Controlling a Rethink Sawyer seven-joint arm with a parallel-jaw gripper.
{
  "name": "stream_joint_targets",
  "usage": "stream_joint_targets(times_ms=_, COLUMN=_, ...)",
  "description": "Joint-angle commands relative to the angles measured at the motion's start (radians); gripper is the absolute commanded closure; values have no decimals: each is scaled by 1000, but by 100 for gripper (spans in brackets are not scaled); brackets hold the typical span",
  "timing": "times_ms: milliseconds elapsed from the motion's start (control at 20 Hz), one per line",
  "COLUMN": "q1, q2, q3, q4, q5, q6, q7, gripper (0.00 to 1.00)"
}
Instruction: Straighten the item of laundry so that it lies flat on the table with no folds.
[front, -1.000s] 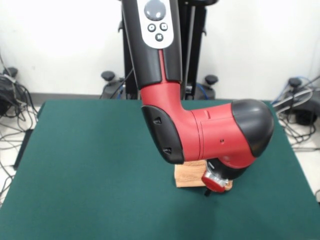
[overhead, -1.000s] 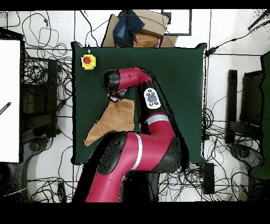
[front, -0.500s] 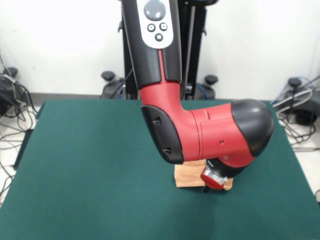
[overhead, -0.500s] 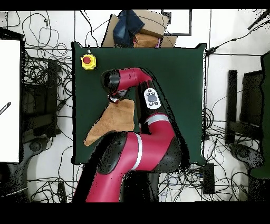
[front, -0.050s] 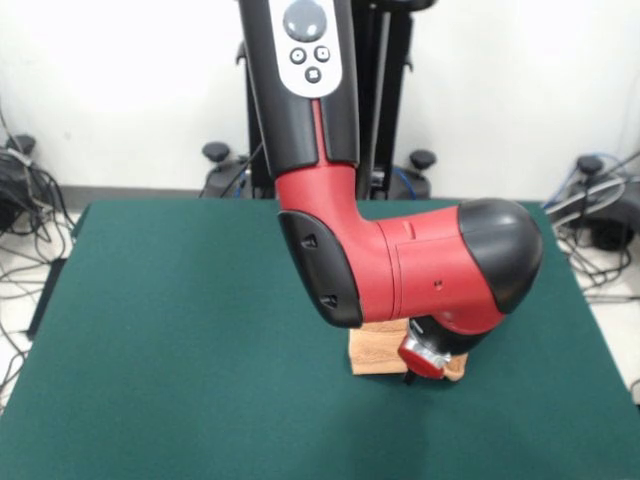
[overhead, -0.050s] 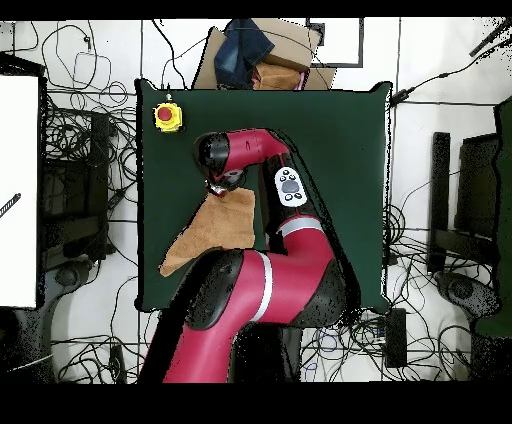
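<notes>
The item of laundry (overhead, -0.050s: 215, 228) is a peach-orange towel lying on the dark green table (overhead, -0.050s: 340, 130). It stretches from a narrow corner at the table's left edge up to a broader end under the arm's wrist. In the front view only a small piece of the towel (front, -0.050s: 375, 350) shows beneath the big red and black arm. My gripper (overhead, -0.050s: 217, 188) is low over the towel's upper end, right at its edge (front, -0.050s: 410, 378). The wrist hides whether it holds the cloth.
A yellow box with a red button (overhead, -0.050s: 167, 116) stands on the table's corner near the gripper. Off the table beyond that edge is a cardboard box with dark blue cloth (overhead, -0.050s: 255, 50). Cables lie on the floor all round. Bare green tabletop (front, -0.050s: 180, 330) lies beside the arm.
The arm and gripper have shifted a few pixels to the right in the overhead view. The towel's upper end has not moved with them; the rest of it looks unchanged.
</notes>
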Motion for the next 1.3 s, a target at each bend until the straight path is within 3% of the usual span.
stream_joint_targets(times_ms=50, q1=-3, q2=44, q3=6, q4=65, q5=-56, q6=-26, q7=-140, gripper=0)
stream_joint_targets(times_ms=1300, q1=-1, q2=88, q3=19, q4=9, q5=-62, q6=-81, q7=-128, gripper=0)
